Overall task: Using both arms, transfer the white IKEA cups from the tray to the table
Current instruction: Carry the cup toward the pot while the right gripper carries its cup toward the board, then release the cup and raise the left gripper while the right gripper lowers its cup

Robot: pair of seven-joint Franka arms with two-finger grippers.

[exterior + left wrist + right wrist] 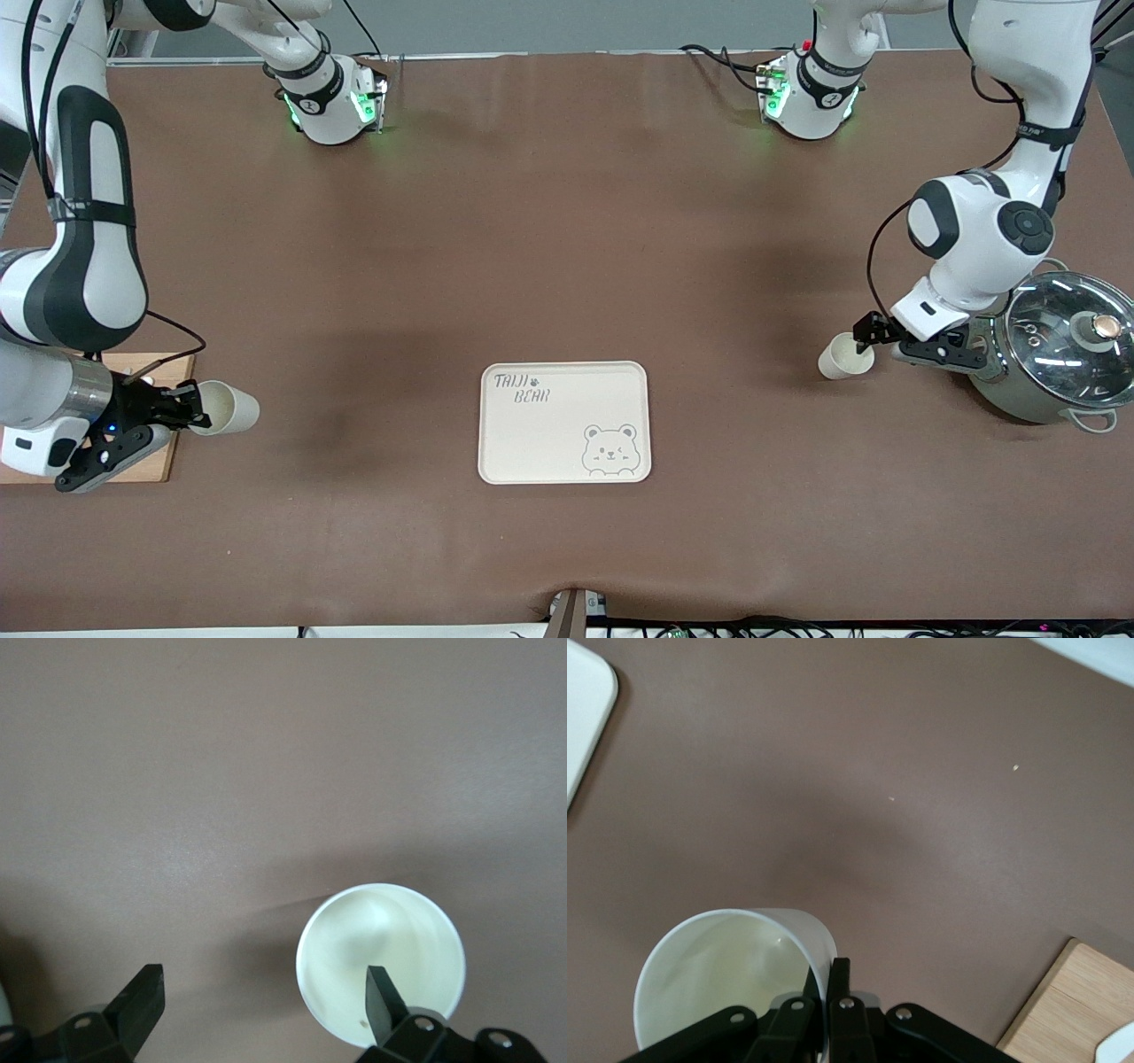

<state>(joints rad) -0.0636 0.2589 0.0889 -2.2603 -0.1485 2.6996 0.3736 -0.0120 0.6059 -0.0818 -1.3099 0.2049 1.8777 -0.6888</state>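
Nearest the front camera, the tray (pixel 564 423) is lying bare on the brown table (pixel 549 248), midway between the arms. Both cups are already off it. One cup (pixel 224 408) is held in the air toward the right arm's end, beside a wooden board (pixel 142 416); the right gripper (pixel 193 409) is pinching its rim wall, fingers pressed together on it, the cup appearing tilted with its mouth toward the gripper. It is not touching the table. The other cup (pixel 843 356) is standing upright on the table toward the left arm's end, next to a lidded steel pot (pixel 1059 350). The left gripper (pixel 873 332) is spread wide, one finger (pixel 383 1005) above the cup's mouth, one off to its side. The fingers are already clear of that rim; open table is lying all around.
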